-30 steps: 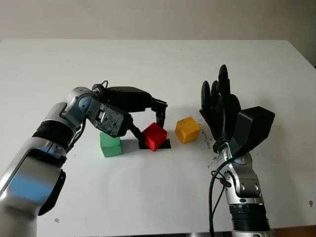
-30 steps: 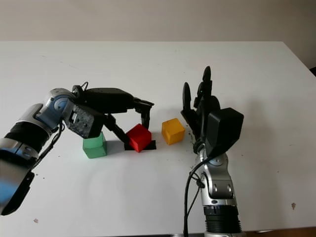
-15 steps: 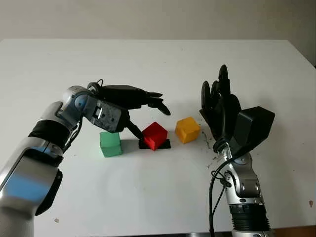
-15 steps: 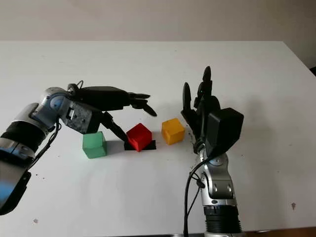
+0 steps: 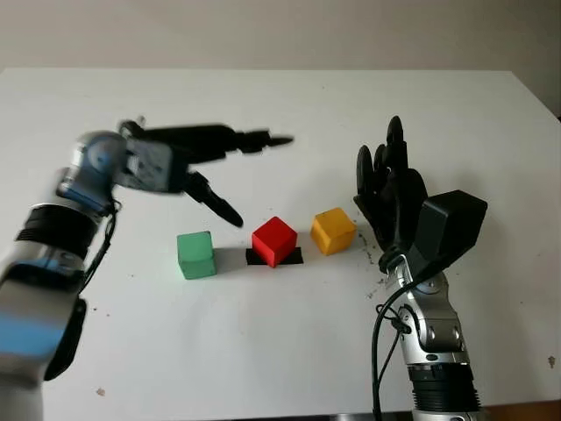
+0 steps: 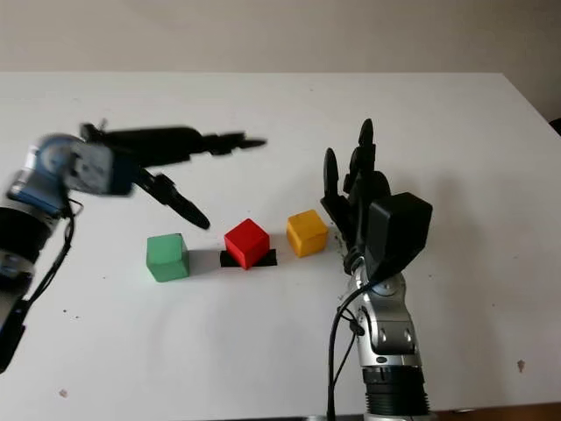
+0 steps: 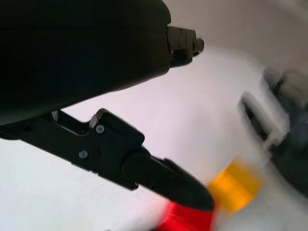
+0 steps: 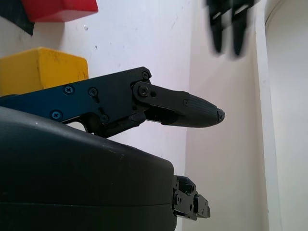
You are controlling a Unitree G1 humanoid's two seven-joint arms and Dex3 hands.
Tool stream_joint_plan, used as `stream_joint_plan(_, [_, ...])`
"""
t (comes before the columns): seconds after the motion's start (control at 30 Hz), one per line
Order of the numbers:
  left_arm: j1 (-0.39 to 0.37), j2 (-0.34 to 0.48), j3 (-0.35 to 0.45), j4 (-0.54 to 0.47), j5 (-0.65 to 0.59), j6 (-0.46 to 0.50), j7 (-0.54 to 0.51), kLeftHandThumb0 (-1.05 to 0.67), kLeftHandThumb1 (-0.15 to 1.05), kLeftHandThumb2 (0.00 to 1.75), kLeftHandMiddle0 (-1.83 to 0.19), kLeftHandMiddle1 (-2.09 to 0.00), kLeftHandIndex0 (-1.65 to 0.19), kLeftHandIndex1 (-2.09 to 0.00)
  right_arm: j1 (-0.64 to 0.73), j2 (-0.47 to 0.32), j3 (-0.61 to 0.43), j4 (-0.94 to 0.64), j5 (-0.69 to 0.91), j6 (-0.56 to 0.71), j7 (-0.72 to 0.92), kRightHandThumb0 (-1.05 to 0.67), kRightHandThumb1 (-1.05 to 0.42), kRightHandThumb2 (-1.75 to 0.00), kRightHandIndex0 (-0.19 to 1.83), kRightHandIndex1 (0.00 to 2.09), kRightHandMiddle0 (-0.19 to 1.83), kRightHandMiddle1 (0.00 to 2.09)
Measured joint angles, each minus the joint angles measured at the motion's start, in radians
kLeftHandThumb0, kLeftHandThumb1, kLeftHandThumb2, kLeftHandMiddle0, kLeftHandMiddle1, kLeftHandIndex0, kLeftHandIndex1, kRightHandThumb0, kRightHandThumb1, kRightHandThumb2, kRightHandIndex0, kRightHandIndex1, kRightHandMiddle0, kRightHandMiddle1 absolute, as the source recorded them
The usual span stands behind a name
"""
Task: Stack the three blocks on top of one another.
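Hovering left hand [image 5: 206, 145] open, blocks unlabelled, seemingly

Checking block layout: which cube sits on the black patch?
The red block, middle of the row; green block and yellow block sit directly on the white table.

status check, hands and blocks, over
Left hand open, above and behind the blocks. Right hand open, upright beside yellow block. Green block, red block, yellow unstacked in a row. Nothing blocking.
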Motion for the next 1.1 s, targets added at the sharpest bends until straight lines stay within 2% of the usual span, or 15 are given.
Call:
stream_joint_plan(0.13, [0.168, -0.019, 0.140, -0.147, -0.060, 0.097, 0.218, -0.91, 1.05, 0.51, 0.19, -0.02, 0.17, -0.04, -0.021, -0.071, -0.018, 0.001, -0.003, -0.001, 0.051, -0.63, -1.05, -0.42, -0.15, 0.07, -0.12, 0.07])
stream_joint_plan(0.27, [0.321, -0.103, 0.235, -0.280, -0.138, 0.183, 0.387, -0.81, 1.05, 0.52, 0.18, -0.04, 0.16, -0.05, -0.057, -0.198, -0.024, 0.003, -0.036, -0.003, 0.148, -0.68, -1.05, -0.32, -0.13, 0.07, -0.09, 0.07])
stream_joint_plan(0.4, [0.410, -0.181, 0.280, -0.364, -0.175, 0.271, 0.507, -0.74, 1.05, 0.63, 0.19, -0.01, 0.19, -0.02, -0.117, -0.272, -0.035, 0.007, 0.002, 0.019, 0.251, -0.57, -1.02, -0.10, -0.19, 0.02, -0.11, 0.05])
stream_joint_plan(0.47, [0.445, -0.211, 0.296, -0.387, -0.175, 0.286, 0.559, -0.74, 1.05, 0.65, 0.19, 0.00, 0.19, -0.02, -0.148, -0.312, -0.038, 0.021, 0.001, 0.020, 0.294, -0.57, -1.00, -0.07, -0.18, 0.02, -0.11, 0.05])
stream_joint_plan(0.53, [0.472, -0.225, 0.304, -0.396, -0.174, 0.297, 0.589, -0.75, 1.05, 0.67, 0.19, 0.00, 0.19, -0.01, -0.174, -0.362, -0.029, 0.037, -0.024, 0.021, 0.330, -0.61, -0.96, -0.05, -0.15, 0.05, -0.07, 0.07])
stream_joint_plan(0.67, [0.533, -0.257, 0.317, -0.452, -0.181, 0.353, 0.637, -0.79, 1.05, 0.67, 0.19, 0.00, 0.19, 0.00, -0.217, -0.513, 0.058, 0.057, -0.193, -0.022, 0.408, -0.71, -0.89, -0.03, -0.06, 0.09, 0.06, 0.12])
stream_joint_plan(0.77, [0.578, -0.289, 0.319, -0.507, -0.186, 0.388, 0.667, -0.78, 1.05, 0.68, 0.19, 0.00, 0.19, 0.00, -0.246, -0.591, 0.116, 0.057, -0.289, -0.072, 0.457, -0.69, -0.82, -0.03, -0.03, 0.09, 0.16, 0.13])
stream_joint_plan(0.93, [0.615, -0.319, 0.321, -0.551, -0.194, 0.417, 0.678, -0.75, 1.05, 0.68, 0.19, 0.00, 0.19, 0.00, -0.267, -0.657, 0.192, 0.051, -0.403, -0.108, 0.535, -0.59, -0.76, -0.04, 0.03, 0.09, 0.27, 0.12])
stream_joint_plan(1.1, [0.622, -0.330, 0.322, -0.554, -0.194, 0.436, 0.677, -0.76, 1.05, 0.68, 0.19, 0.00, 0.19, 0.00, -0.291, -0.713, 0.244, 0.026, -0.512, -0.166, 0.584, -0.64, -0.79, -0.06, 0.05, 0.08, 0.32, 0.10])
